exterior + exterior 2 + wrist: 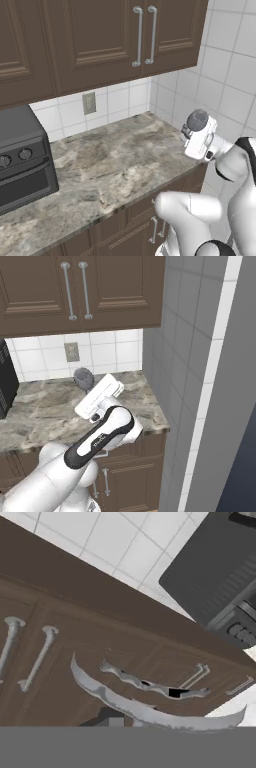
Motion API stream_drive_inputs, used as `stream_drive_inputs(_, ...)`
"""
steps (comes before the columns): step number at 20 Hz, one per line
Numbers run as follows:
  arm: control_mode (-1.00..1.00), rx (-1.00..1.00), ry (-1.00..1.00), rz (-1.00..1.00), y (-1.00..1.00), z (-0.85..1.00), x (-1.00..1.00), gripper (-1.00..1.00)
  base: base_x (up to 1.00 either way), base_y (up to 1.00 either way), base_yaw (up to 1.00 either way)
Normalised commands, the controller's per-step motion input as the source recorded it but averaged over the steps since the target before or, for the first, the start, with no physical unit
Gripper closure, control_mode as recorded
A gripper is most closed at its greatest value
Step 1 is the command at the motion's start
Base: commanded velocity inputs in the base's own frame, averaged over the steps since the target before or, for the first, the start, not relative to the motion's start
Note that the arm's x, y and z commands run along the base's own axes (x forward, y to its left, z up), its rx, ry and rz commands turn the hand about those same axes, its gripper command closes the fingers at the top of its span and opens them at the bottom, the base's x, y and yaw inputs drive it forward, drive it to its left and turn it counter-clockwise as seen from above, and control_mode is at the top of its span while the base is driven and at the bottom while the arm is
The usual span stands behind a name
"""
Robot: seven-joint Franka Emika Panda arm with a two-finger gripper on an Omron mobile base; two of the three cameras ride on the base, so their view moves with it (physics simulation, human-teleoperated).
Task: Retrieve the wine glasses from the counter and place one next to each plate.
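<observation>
The gripper is clamped on a clear grey-tinted wine glass, its rounded bowl raised above the right end of the marbled stone counter. The white arm bends at the elbow, hand angled up toward dark brown cabinets.

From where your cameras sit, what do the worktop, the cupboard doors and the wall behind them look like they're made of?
The worktop looks like polished stone, perhaps marble: grey-brown cloudy veining. The cupboard doors look like dark brown wood with a matte finish and raised panels, with handles that seem brushed metal. The wall looks like glossy white ceramic tile, judging by its grid of grout lines.
</observation>
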Motion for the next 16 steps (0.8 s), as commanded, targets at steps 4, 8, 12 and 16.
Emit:
stream_drive_inputs(4, -1.00, 0.02, 0.00, 0.13, 0.03, 0.61, -1.00, 1.00, 0.00, 0.00, 0.00)
stream_drive_inputs(8, 1.00, 0.00, 0.00, 0.04, 0.04, 0.15, -0.25, 1.00, -0.75, 0.16, 0.13)
stream_drive_inputs(12, 1.00, 0.00, 0.00, 0.00, 0.00, 0.00, 0.00, 1.00, -1.00, 0.41, 0.19)
stream_drive_inputs(16, 1.00, 0.00, 0.00, 0.00, 0.00, 0.00, 0.00, 1.00, -0.59, 0.75, 0.12)
